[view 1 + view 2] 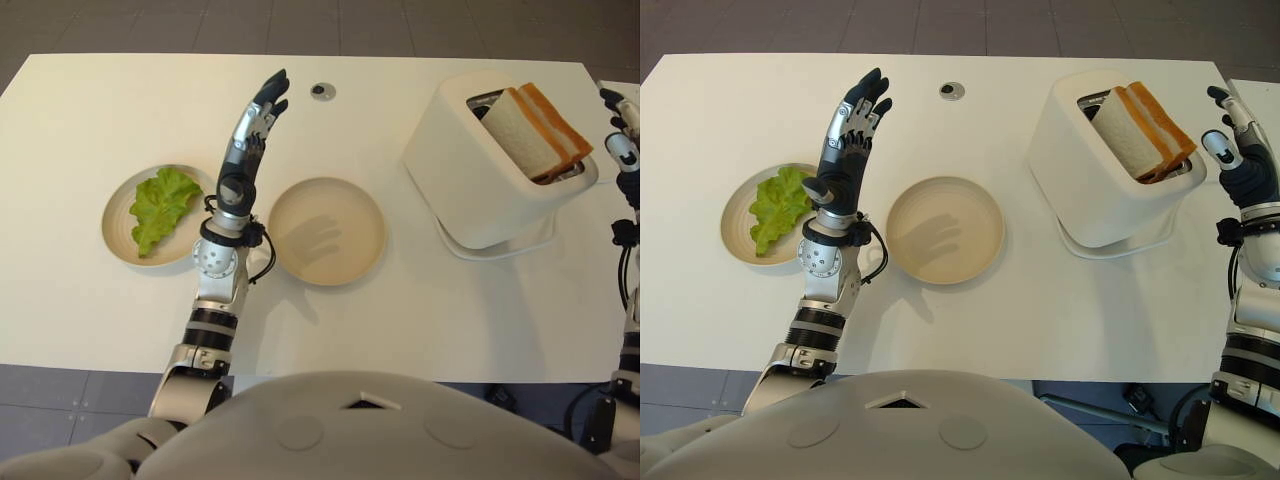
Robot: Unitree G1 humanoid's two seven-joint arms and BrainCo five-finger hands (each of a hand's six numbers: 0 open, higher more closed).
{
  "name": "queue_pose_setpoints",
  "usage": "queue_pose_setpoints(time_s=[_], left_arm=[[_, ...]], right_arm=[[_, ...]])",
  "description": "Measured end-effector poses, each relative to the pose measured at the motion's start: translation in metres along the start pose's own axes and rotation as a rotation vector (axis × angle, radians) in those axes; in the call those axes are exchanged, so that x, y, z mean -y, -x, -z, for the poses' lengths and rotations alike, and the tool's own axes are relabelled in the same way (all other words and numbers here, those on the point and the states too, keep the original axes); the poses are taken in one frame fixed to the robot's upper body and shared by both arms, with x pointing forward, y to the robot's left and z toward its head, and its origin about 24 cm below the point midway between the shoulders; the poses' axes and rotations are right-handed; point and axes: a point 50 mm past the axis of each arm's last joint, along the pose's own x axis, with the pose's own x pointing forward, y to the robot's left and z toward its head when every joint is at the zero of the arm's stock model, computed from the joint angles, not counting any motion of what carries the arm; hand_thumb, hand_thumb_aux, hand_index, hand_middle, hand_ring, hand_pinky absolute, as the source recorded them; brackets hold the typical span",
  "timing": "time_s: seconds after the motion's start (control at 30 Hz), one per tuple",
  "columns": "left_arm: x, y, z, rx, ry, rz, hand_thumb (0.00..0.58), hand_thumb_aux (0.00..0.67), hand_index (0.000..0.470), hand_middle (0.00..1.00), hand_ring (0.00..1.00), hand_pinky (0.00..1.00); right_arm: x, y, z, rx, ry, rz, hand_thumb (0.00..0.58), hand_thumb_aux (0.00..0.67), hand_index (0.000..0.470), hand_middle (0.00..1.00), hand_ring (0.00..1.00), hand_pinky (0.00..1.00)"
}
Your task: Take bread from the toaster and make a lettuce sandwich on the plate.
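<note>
From where I stand, the sandwich is not yet begun. At the left of the white table (80, 110) a leaf of lettuce (160, 205) lies on its own left plate (115, 238), untouched. Just beside it the left hand (250, 130) stands upright above the table between the 2 plates, its fingers (272, 95) stretched out and slightly spread, holding nothing. Next comes the middle plate (350, 260), bare, which I take to be where the sandwich goes. Behind it a small round fitting (322, 91) sits in the tabletop.

Further right the white toaster (470, 170) stands upright, and 2 slices of bread (535, 130) stick out of its slot, neither one lifted. At the far right the right hand (1238, 160) hovers close to the toaster but apart from it, fingers (1220, 97) loosely spread and pinching nothing.

So every step is left: pulling out the bread, laying 1 slice on the middle plate, adding lettuce, then topping it.
</note>
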Motion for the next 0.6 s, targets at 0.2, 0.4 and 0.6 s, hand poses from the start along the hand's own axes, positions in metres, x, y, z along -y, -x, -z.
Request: queue_pose_setpoints(time_s=[0.2,0.4,0.6], left_arm=[[0.001,0.0,0.0,0.001,0.003,-0.002,0.0,0.0,0.0,0.0,0.0,0.0],[0.001,0.0,0.001,-0.002,0.005,-0.004,0.0,0.0,0.0,0.0,0.0,0.0],[0.001,0.0,0.001,-0.002,0.005,-0.004,0.0,0.0,0.0,0.0,0.0,0.0]], right_arm=[[-0.014,0.003,0.002,-0.009,0.029,-0.126,0.265,0.176,0.123,0.0,0.0,0.0],[-0.011,0.0,-0.004,0.038,0.038,-0.105,0.58,0.67,0.47,0.0,0.0,0.0],[-0.009,0.0,-0.005,0.06,-0.014,-0.094,0.58,0.67,0.47,0.0,0.0,0.0]])
